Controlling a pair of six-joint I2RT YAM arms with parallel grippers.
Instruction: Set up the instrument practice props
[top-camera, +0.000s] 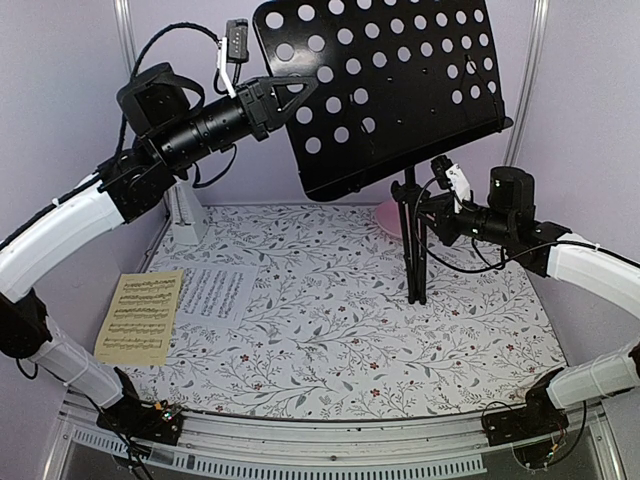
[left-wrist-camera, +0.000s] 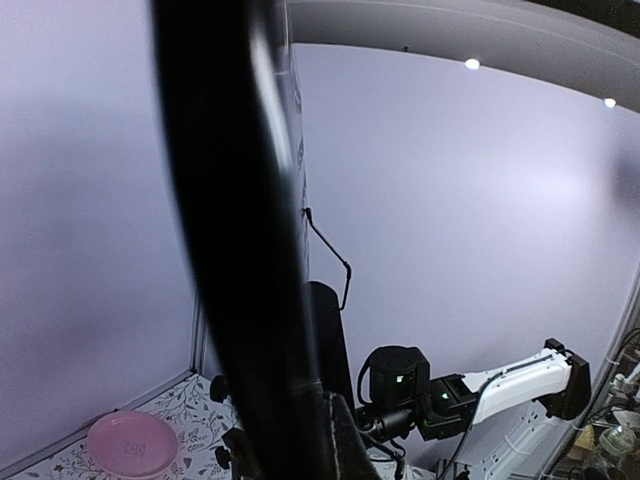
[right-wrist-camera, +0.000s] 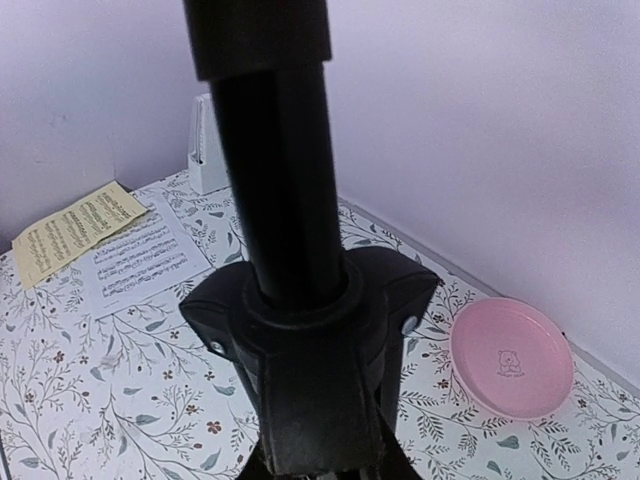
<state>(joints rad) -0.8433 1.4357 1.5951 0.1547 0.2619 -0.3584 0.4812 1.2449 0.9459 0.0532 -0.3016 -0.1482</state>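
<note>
the music stand (top-camera: 385, 90) has a wide perforated desk that overhangs the far middle of the table (top-camera: 330, 350), and its pole drops to the cloth right of centre. the left gripper (top-camera: 295, 98), clamped on the desk's left edge, blocks that side with its arm. the right gripper (top-camera: 428, 212) crowds the pole from the right. behind the pole the pink plate (right-wrist-camera: 510, 355) takes the far corner. 2 flat pages lie at the left, the yellowish page (top-camera: 140, 315) beside the white page (top-camera: 215, 292), with the metronome (right-wrist-camera: 205, 160) behind them by the wall. between pages and pole the cloth lies open.

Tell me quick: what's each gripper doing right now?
Left gripper: closed on the music stand at its edge.
Right gripper: at the stand's pole; open or closed cannot be told.
</note>
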